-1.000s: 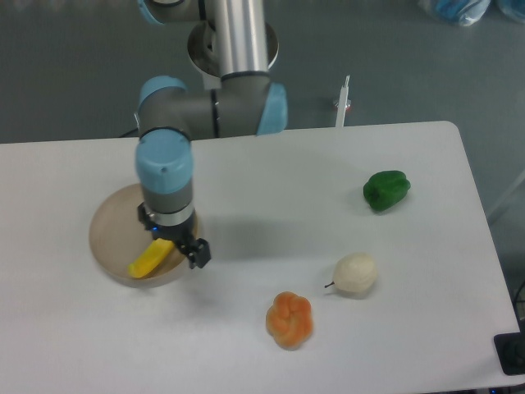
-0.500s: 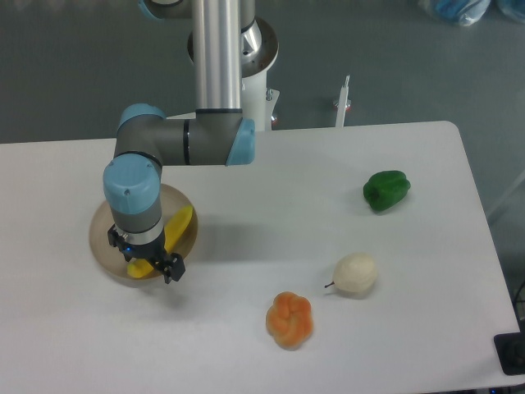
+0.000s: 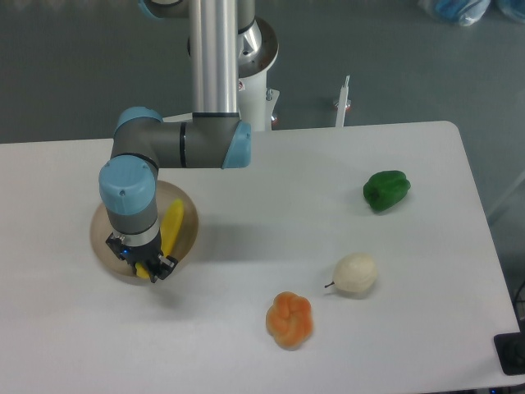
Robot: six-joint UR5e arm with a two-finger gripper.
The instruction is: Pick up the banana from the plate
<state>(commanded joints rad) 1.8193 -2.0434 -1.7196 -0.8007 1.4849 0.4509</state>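
The yellow banana (image 3: 171, 225) lies on the beige-tan plate (image 3: 184, 215) at the left of the table. Its upper part shows to the right of the arm's wrist; its lower end is under the gripper. My gripper (image 3: 145, 267) points down over the plate's front edge, its dark fingers on either side of the banana's lower end. The wrist hides most of the plate, but the jaws are closed on the banana.
A lumpy orange fruit (image 3: 289, 319) sits at the front middle, a pale cream pear (image 3: 355, 273) to its right, a green pepper (image 3: 385, 190) further right. A white stick (image 3: 342, 103) stands behind the table's back edge.
The gripper has moved left and slightly down over the plate's front. The banana has turned more upright in the plate.
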